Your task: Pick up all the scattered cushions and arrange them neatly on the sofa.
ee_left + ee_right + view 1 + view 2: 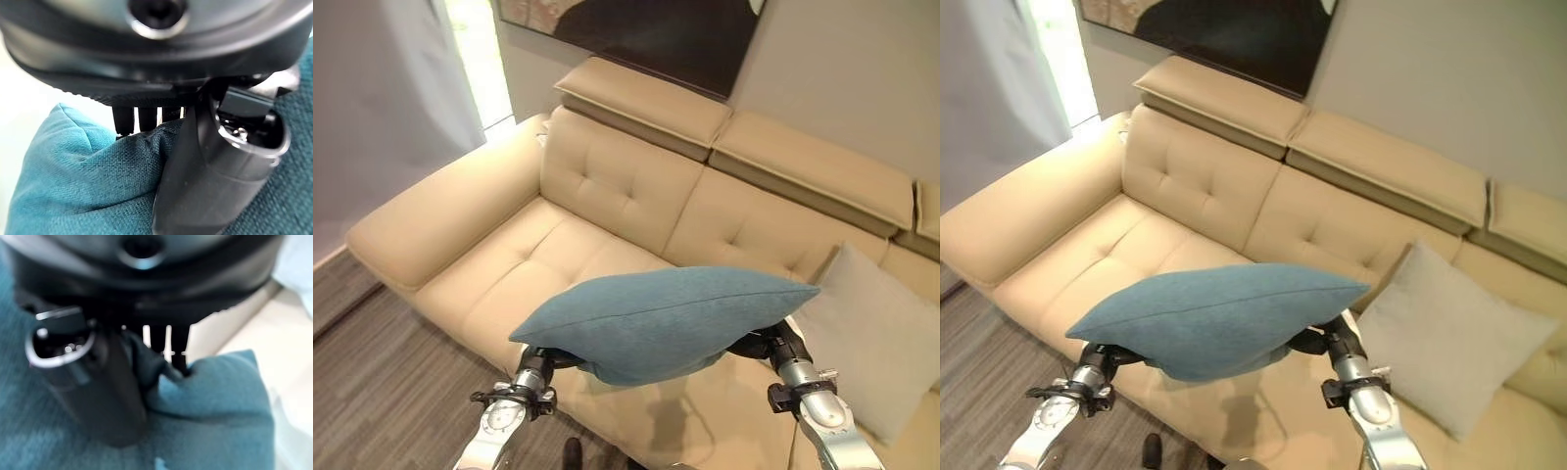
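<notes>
Left eye view: teal cushion hangs over the sofa's seat, near the grey cushion; left hand and right hand each pinch a corner.

One cushion hangs above the sofa seat; another cushion leans against its backrest, right.

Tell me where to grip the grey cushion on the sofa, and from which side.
Probably the grey cushion by its upper corners or side edges, from the front: it leans on the sofa backrest, face outward. Both the left hand and right hand are pinching the blue cushion, so place that first.
</notes>
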